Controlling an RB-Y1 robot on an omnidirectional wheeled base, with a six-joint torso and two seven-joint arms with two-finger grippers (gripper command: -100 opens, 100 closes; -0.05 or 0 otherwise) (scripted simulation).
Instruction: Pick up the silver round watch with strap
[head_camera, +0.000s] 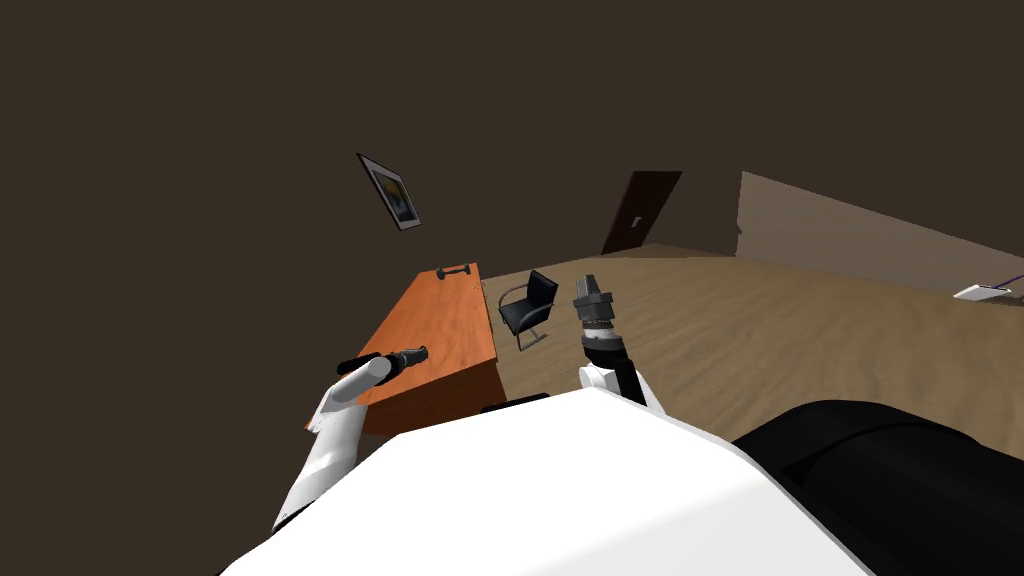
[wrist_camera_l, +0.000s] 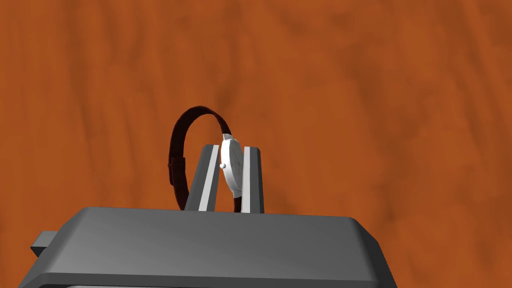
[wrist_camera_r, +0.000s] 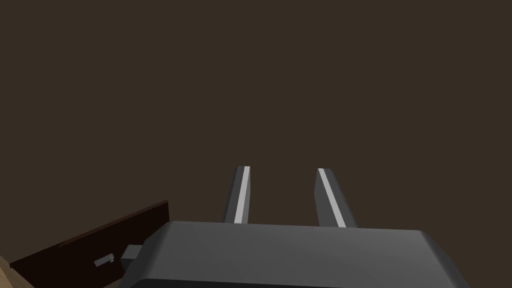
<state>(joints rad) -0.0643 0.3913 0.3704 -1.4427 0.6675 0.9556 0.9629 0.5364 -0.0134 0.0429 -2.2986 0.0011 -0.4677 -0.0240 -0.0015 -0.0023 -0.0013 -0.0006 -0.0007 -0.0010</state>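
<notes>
Watch (wrist_camera_l: 231, 170) held in my left tool (wrist_camera_l: 234, 148)
Its fingers press the silver round case, dark strap looping beside them, over the orange-brown table (wrist_camera_l: 375, 100); my right tool (wrist_camera_r: 283, 170) stands open.

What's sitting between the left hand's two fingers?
The watch: its silver case is pinched edge-on in the left hand, dark strap looping outside one finger. The left wrist view shows it.
</notes>
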